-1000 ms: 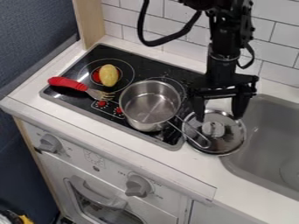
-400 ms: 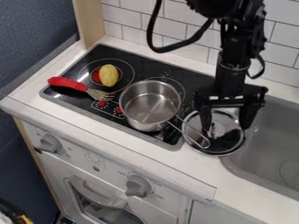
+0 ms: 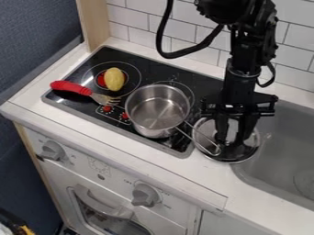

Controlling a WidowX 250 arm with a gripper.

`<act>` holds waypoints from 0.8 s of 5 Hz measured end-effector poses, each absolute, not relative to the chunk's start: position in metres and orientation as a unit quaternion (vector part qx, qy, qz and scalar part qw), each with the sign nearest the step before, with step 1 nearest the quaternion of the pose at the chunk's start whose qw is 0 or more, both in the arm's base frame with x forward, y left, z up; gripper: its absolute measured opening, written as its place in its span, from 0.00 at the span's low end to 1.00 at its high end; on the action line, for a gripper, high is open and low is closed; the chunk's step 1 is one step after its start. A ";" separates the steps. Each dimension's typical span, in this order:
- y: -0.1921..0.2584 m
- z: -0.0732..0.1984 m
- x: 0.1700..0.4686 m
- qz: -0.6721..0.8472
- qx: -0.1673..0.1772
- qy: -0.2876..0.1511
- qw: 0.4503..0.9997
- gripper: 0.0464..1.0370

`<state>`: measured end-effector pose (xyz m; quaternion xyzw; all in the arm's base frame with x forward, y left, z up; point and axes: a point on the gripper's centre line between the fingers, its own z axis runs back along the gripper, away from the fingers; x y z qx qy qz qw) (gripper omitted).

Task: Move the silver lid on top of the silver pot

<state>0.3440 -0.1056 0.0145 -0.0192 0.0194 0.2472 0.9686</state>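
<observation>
The black gripper (image 3: 233, 140) is low over the silver lid (image 3: 213, 153), its two fingers drawn in around the knob and still partly open. They cover most of the knob. The lid lies on the white counter between the stove and the sink. To its left, the open silver pot (image 3: 158, 110) stands upright and empty on the black cooktop. Its wire handle points toward the lid and crosses the lid's left edge in this view.
A yellow potato-like object (image 3: 114, 79) sits on the rear left burner of the cooktop (image 3: 169, 75). A red-handled fork (image 3: 72, 87) lies left of the pot. The grey sink (image 3: 276, 156) is right of the lid, and a tiled wall stands behind.
The gripper has moved right and then down at the lid, and its fingers have come closer together over the knob. The lid's right edge has shifted slightly. The pot has stayed put.
</observation>
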 end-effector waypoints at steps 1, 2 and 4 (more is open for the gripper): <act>-0.104 0.014 0.345 0.250 -0.017 0.019 0.968 0.18; -0.103 0.014 0.345 0.249 -0.016 0.020 0.968 0.04; -0.102 0.015 0.346 0.254 -0.022 0.021 0.967 0.01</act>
